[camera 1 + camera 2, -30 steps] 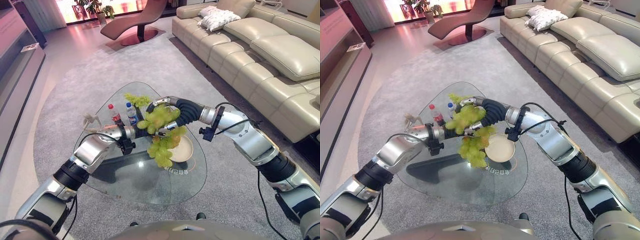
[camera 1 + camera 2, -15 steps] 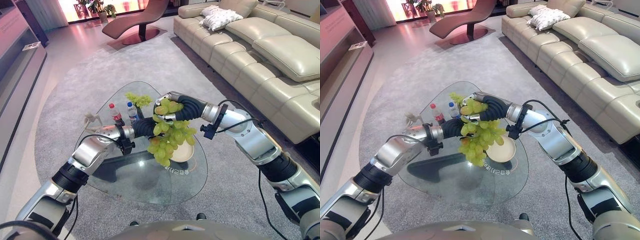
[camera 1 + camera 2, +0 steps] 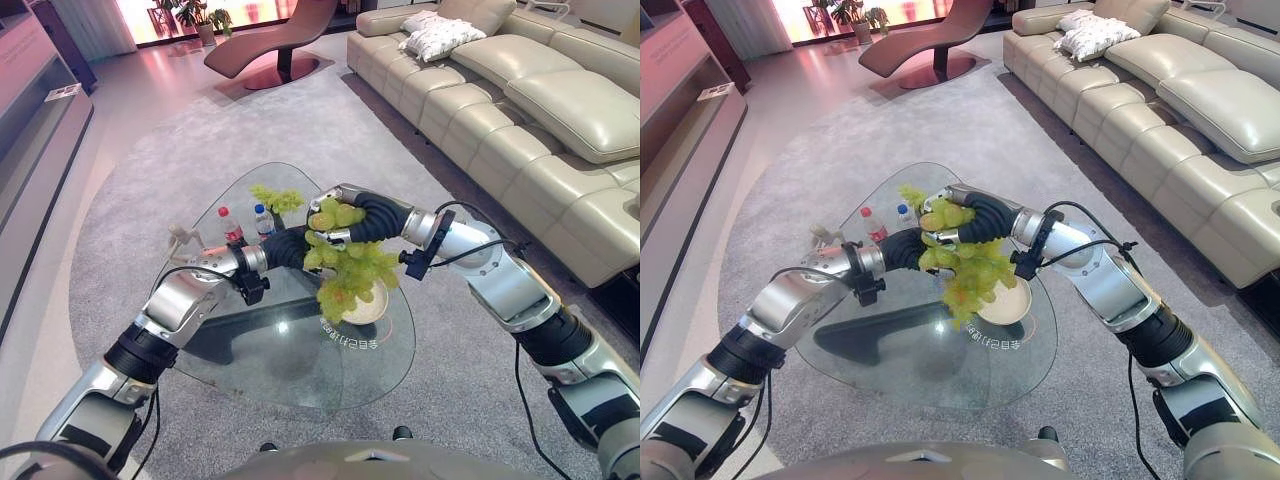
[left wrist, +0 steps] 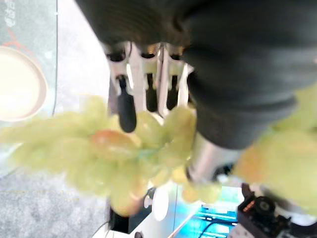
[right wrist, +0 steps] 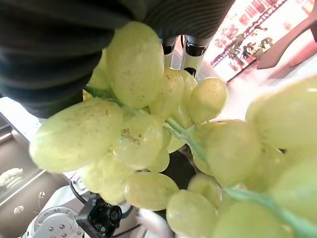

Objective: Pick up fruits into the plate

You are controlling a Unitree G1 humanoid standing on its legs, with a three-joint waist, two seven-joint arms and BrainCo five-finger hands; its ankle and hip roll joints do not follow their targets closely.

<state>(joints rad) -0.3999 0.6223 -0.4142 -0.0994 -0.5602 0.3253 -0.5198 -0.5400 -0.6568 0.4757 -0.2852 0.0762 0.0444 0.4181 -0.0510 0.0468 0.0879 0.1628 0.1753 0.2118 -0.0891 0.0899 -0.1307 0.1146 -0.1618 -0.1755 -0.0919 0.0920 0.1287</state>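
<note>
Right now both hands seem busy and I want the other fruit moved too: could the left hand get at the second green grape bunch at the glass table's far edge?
Probably not yet: the left hand touches the hanging green grape bunch that the right hand holds; the second bunch lies just beyond.

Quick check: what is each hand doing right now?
Left hand: fingers against the bunch of green grapes held over the round cream plate; grip cannot be told.
Right hand: shut on the bunch's top.
</note>
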